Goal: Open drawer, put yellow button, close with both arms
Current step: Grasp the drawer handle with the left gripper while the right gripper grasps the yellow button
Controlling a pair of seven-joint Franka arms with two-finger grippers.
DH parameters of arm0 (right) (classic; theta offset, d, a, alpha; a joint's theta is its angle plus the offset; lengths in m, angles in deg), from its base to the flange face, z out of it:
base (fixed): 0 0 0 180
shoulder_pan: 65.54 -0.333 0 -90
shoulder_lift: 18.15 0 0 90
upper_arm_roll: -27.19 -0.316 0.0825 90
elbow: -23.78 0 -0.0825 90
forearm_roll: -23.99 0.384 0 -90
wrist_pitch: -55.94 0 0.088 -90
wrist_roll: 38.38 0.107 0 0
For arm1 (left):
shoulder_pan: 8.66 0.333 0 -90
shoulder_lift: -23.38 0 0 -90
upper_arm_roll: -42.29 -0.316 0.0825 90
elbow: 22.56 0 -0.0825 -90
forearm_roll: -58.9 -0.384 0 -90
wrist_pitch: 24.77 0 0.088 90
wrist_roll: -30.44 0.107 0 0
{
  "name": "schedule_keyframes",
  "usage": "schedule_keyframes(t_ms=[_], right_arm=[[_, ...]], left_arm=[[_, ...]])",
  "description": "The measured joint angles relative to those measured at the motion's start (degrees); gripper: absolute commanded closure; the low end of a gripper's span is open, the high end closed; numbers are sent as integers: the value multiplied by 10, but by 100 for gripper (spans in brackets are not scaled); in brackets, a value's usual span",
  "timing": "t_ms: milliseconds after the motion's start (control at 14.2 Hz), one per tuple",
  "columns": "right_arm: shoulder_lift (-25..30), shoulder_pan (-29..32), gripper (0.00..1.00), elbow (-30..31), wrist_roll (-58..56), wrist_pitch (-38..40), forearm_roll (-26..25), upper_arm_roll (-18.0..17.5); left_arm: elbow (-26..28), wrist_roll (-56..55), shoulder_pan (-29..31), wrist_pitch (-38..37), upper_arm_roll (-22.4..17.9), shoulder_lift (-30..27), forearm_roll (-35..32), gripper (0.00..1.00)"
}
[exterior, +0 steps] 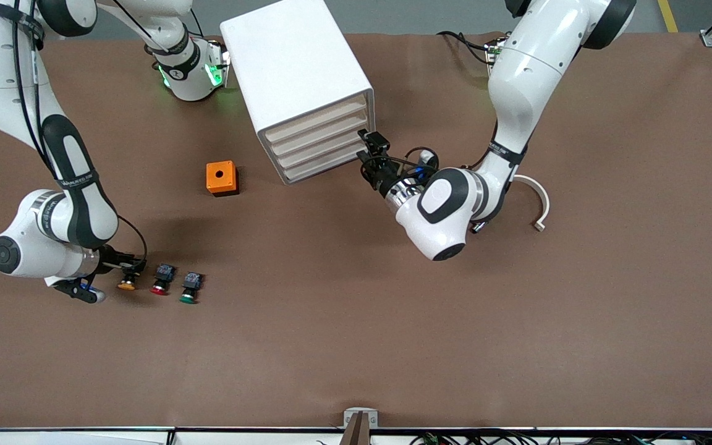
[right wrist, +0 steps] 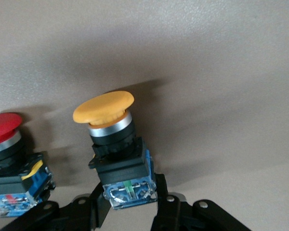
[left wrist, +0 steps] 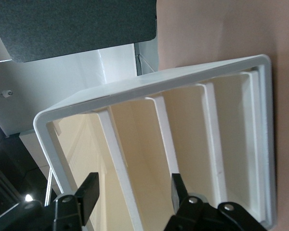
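Beside yellow button: red button, green button.

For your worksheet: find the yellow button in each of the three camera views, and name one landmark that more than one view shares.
Front view: the yellow button sits on the table at the right arm's end, in the right hand, beside the red button.
Left wrist view: not in it; only the cabinet's drawer fronts show.
Right wrist view: yellow button at centre, between the right hand's fingers.
Shared landmark: the red button beside it.

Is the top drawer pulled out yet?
No, the drawer sits flush with the three below it, the left gripper at its front.
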Motion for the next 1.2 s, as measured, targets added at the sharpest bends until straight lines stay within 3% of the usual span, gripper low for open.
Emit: schedule_keyframes(t_ms=[562, 773, 1055, 1195], right_arm=[[20, -28, 88, -95, 47, 184, 1, -2], [34, -53, 88, -110, 98, 217, 1, -2], [57, -80, 88, -111, 152, 238, 1, -3], [64, -90, 87, -112, 157, 242, 8, -4]], left_arm=[[-4, -2, -33, 0, 0, 1, 7, 40], [-4, -2, -44, 0, 0, 2, 11, 41], [-3, -2, -60, 0, 0, 5, 11, 53], [-3, -2, -67, 0, 0, 7, 11, 66]])
